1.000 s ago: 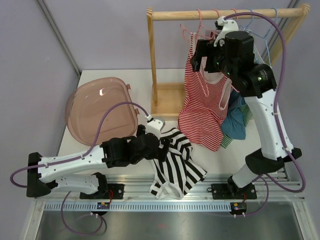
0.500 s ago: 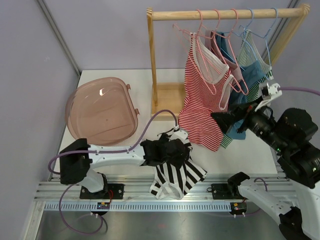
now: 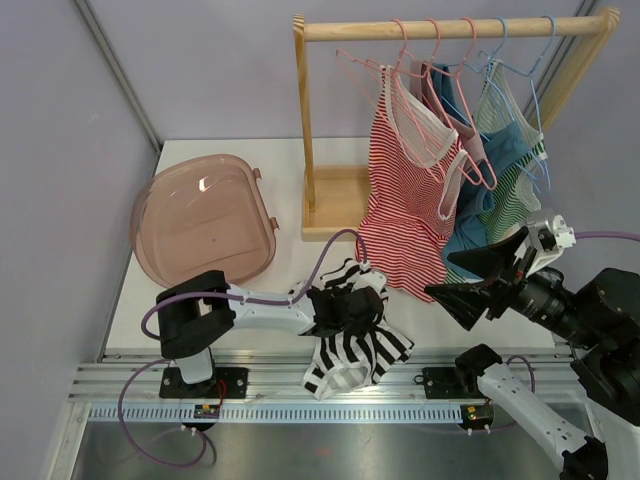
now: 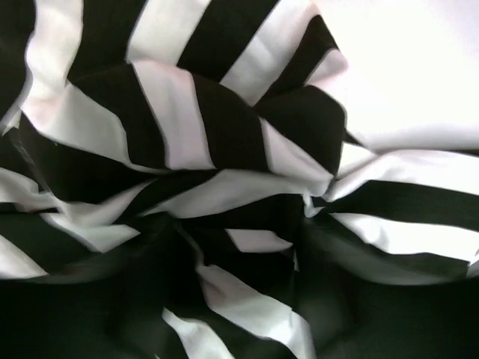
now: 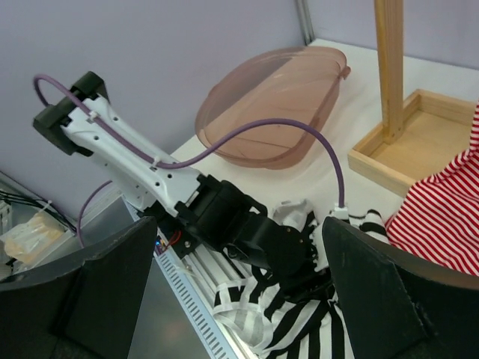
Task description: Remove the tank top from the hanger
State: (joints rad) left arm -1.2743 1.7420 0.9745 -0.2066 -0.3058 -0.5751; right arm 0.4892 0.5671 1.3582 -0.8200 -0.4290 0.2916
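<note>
The right tool (image 3: 440,277) has been drawn back from the rail (image 3: 450,28) to the lower right, wide open and empty. The left tool (image 3: 348,306) has been pressed into the black-and-white tank top (image 3: 355,348), which lies freed at lower centre on the surface (image 3: 290,252); whether it is gripped cannot be told.

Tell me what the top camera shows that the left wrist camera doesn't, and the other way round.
Only the top camera: the wooden rack with the red striped tank top and other tops on hangers, the pink tub, the white table, and both arms, the right arm with its jaws spread wide.
Only the left wrist camera: close folds and creases of cloth, filling the frame.
Both: the black-and-white striped top, which the left arm reaches into.
</note>
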